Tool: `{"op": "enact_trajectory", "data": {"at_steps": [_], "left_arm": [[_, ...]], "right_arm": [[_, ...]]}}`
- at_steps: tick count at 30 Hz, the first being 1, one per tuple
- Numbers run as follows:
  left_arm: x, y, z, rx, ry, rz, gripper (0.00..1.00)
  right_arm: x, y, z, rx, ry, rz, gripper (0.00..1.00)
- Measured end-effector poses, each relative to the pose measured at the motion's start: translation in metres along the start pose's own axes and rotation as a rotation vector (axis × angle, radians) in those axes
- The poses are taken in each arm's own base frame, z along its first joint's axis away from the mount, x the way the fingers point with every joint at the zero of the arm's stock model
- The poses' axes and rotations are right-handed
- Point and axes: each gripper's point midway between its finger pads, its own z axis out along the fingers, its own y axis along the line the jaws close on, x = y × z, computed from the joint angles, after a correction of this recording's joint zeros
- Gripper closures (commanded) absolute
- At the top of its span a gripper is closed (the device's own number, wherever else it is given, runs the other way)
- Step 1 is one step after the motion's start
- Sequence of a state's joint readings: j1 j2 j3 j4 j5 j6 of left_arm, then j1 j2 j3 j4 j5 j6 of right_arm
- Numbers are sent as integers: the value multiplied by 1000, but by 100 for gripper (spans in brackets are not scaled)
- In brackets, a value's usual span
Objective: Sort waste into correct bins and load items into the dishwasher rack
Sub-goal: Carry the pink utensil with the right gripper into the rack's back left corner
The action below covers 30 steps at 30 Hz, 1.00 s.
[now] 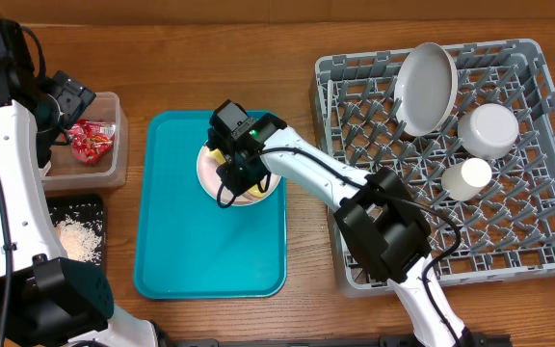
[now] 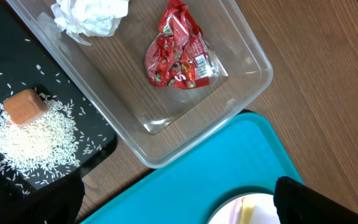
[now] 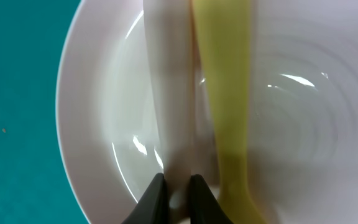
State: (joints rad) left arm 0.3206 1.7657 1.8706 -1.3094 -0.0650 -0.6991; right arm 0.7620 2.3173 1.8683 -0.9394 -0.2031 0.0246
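Observation:
A pale pink plate (image 1: 269,190) lies on the teal tray (image 1: 191,251). It holds a yellow spoon (image 3: 225,93) and a pale plastic utensil (image 3: 166,93). My right gripper (image 3: 178,199) is low over the plate, shut on the pale utensil's handle; it also shows in the overhead view (image 1: 239,166). My left gripper (image 2: 179,205) is open and empty, hovering by the clear tub (image 2: 253,68). The tub holds a white napkin (image 2: 92,15) and red wrappers (image 2: 179,56). The black tray (image 2: 11,50) holds rice (image 2: 36,140) and an orange cube (image 2: 25,106).
The grey dishwasher rack (image 1: 509,241) stands at the right with a white plate (image 1: 427,87), a bowl (image 1: 488,128) and a small cup (image 1: 465,176) in it. The clear tub (image 1: 114,164) and black tray (image 1: 94,207) sit left of the teal tray.

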Motion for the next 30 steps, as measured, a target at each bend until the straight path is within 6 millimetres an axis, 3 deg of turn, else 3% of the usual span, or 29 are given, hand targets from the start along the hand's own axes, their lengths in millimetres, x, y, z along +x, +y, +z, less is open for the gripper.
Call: {"op": "enact_trajectory", "data": {"at_steps": [6, 14, 19, 24, 26, 30], "left_arm": [[0, 0, 0, 0, 0, 0, 0], [0, 0, 0, 0, 0, 0, 0], [0, 0, 0, 0, 0, 0, 0], [0, 0, 0, 0, 0, 0, 0], [0, 0, 0, 0, 0, 0, 0], [0, 0, 0, 0, 0, 0, 0]], "right_arm": [[-6, -7, -18, 4, 6, 39, 96], [-46, -35, -73, 8, -110, 162, 96], [-47, -85, -113, 76, -162, 331, 96], [-22, -163, -163, 206, -189, 531, 96], [-10, -184, -173, 234, -181, 581, 96], [0, -203, -178, 254, -174, 629, 96]]}}
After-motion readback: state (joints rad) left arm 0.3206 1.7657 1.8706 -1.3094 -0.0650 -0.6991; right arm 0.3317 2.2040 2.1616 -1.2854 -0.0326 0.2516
